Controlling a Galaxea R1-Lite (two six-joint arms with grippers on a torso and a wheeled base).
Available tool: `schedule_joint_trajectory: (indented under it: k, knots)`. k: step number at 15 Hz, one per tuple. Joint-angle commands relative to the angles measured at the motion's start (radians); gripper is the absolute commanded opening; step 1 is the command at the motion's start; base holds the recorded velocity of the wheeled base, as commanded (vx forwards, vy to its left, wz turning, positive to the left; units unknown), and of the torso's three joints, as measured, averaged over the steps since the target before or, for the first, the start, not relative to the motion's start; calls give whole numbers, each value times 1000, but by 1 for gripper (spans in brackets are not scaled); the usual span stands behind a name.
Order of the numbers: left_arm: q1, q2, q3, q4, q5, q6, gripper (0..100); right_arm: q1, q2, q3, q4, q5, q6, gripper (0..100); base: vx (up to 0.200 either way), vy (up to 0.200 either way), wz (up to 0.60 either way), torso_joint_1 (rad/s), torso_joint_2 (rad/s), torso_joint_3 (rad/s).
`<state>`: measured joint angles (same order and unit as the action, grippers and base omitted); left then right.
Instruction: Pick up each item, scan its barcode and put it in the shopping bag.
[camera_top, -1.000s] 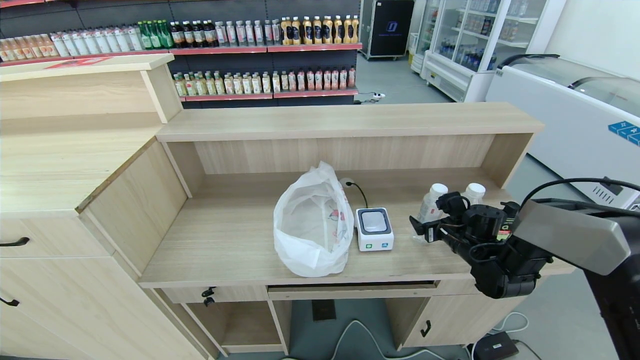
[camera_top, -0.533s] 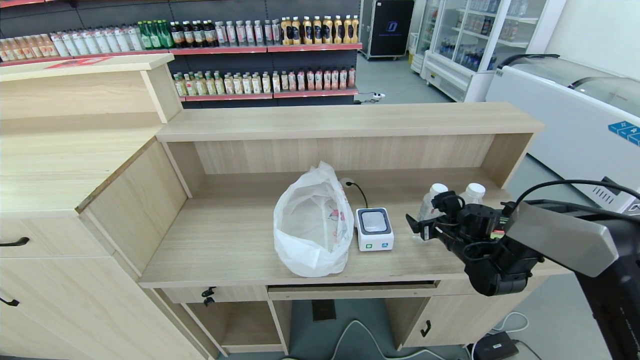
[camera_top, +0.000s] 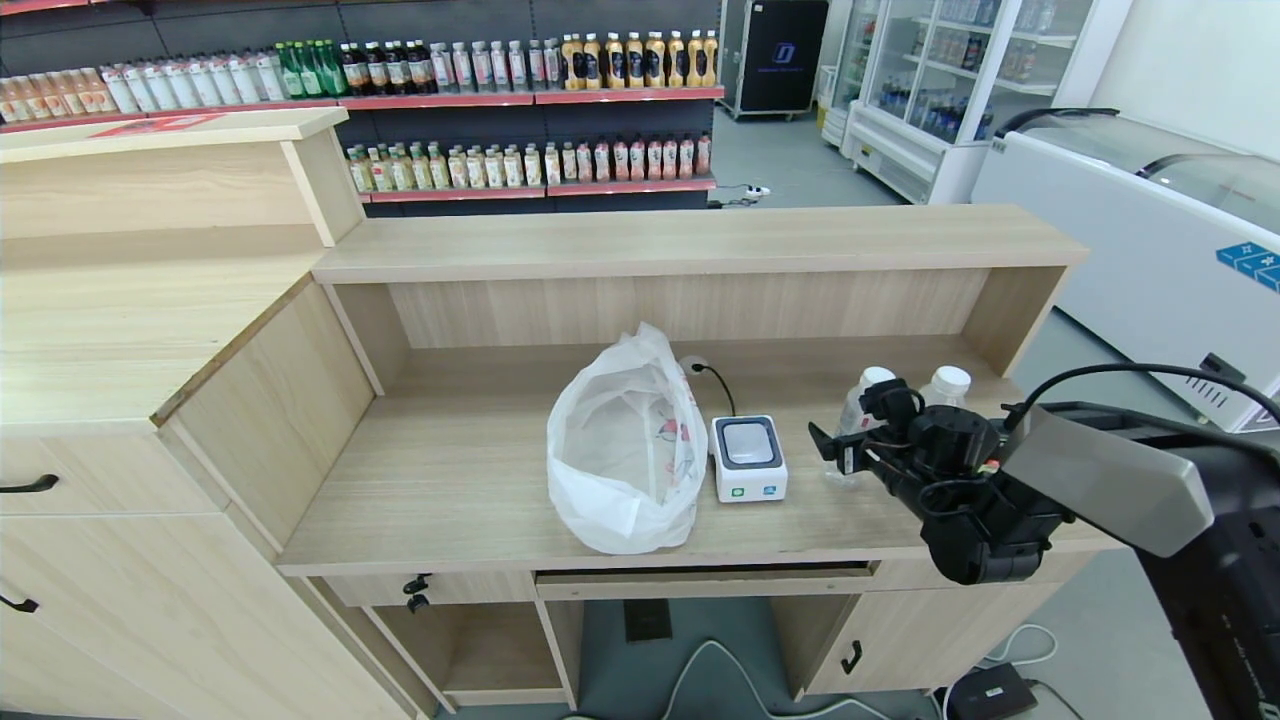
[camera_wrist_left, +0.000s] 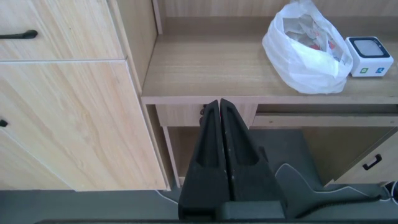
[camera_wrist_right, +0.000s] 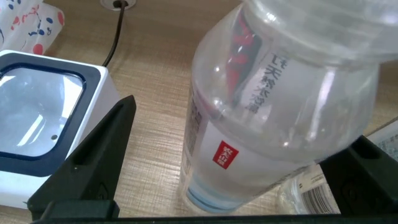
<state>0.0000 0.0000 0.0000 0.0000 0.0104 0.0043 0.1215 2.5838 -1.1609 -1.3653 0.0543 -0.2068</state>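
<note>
- My right gripper (camera_top: 850, 425) sits at the right end of the desk (camera_top: 450, 470), jaws wide open with one finger either side of the near clear bottle (camera_wrist_right: 249, 143) — nothing gripped yet.
- Second bottle (camera_top: 948, 382) stands just beside it, closer to the right edge; I judge a finger could nudge it.
- For a good grasp: centre the body between the fingers, close on the labelled middle, not the cap, lift straight up.
- Next I'd need the barcode turned toward the scanner (camera_top: 748, 458), mid-desk, just beside the shopping bag (camera_top: 625, 450).
- Left gripper (camera_wrist_left: 219, 106) hangs well above desk height, jaws pressed together, empty.
</note>
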Motion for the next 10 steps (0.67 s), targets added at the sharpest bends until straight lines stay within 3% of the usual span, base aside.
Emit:
schedule_joint_trajectory:
  k: [1, 10]
  knots:
    - [0, 0, 0, 0, 0, 0, 0, 1, 12, -3, 0, 1, 0, 100, 0, 0, 0, 0, 0, 0]
    - [0, 0, 0, 0, 0, 0, 0, -2, 44, -112, 65, 24, 0, 100, 0, 0, 0, 0, 0, 0]
